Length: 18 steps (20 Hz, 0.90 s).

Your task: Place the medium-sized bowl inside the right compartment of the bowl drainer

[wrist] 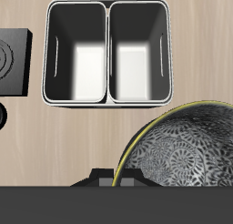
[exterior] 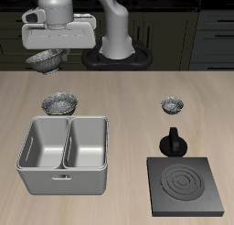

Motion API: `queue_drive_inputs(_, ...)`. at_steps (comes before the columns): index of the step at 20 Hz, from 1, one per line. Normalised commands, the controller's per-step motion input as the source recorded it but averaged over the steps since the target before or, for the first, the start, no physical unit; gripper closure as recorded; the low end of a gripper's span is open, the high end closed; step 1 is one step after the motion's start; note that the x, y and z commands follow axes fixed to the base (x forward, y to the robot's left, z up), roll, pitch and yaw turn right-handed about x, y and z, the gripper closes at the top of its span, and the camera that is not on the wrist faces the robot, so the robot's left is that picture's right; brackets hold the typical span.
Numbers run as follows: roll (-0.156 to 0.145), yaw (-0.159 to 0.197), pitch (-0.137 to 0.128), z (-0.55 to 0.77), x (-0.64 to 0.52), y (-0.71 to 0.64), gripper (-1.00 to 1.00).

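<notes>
Exterior view: pincer [exterior: 46, 55] grips medium-sized bowl [exterior: 45, 58] by its rim, lifted high to clear bowl drainer [exterior: 64, 178] walls.

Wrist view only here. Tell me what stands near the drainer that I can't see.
Observer: Another speckled bowl sits on the table just behind the bowl drainer, on the robot-base side.
Operator: Find the smallest bowl.
Observer: The smallest bowl sits well off to the side, farther back than the stove plate.
Operator: Report my position.
Observer: The gripper holds the medium-sized bowl raised above the table, back beyond the drainer, not over either well.
</notes>
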Motion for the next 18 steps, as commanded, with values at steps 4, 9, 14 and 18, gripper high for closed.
queue_drive_inputs(4,-0.040,-0.021,0.006,0.18,0.54,-0.19,1.00)
queue_drive_inputs(9,-0.021,0.008,0.014,0.09,0.35,0.10,1.00)
queue_drive_inputs(14,-0.010,0.005,-0.021,0.15,0.28,0.04,1.00)
queue_drive_inputs(18,-0.060,-0.007,0.012,0.04,0.41,-0.05,1.00)
